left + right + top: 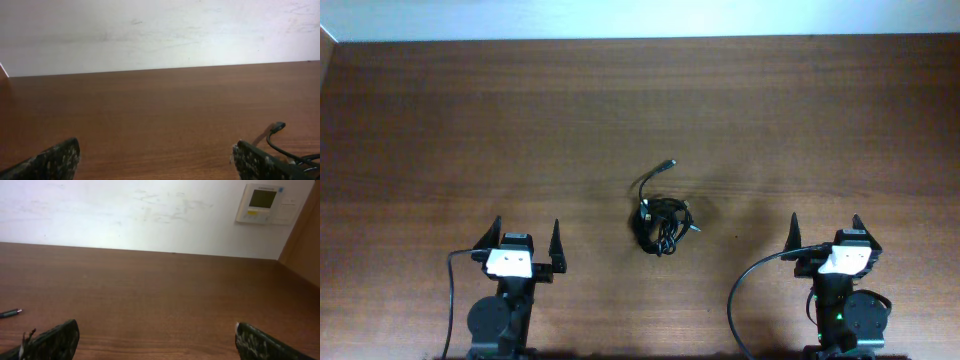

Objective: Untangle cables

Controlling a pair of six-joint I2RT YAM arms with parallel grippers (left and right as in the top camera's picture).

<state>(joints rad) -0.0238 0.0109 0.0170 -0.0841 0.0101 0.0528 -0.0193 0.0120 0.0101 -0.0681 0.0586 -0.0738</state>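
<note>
The cables (pixel 660 222) lie bunched in a small dark knot at the middle of the brown table, with one plug end (pixel 669 163) curling out toward the back. My left gripper (pixel 527 234) is open and empty at the front left, apart from the knot. My right gripper (pixel 825 229) is open and empty at the front right. In the left wrist view a cable loop with its plug (pixel 279 126) shows at the right edge, beyond the right finger. In the right wrist view a plug tip (pixel 11 313) shows at the far left edge.
The wooden table (pixel 470 120) runs back to a white wall (pixel 150 30). A wall control panel (pixel 262 203) hangs at the upper right of the right wrist view. The thick arm cables (pixel 745 285) loop by each arm's base at the front edge.
</note>
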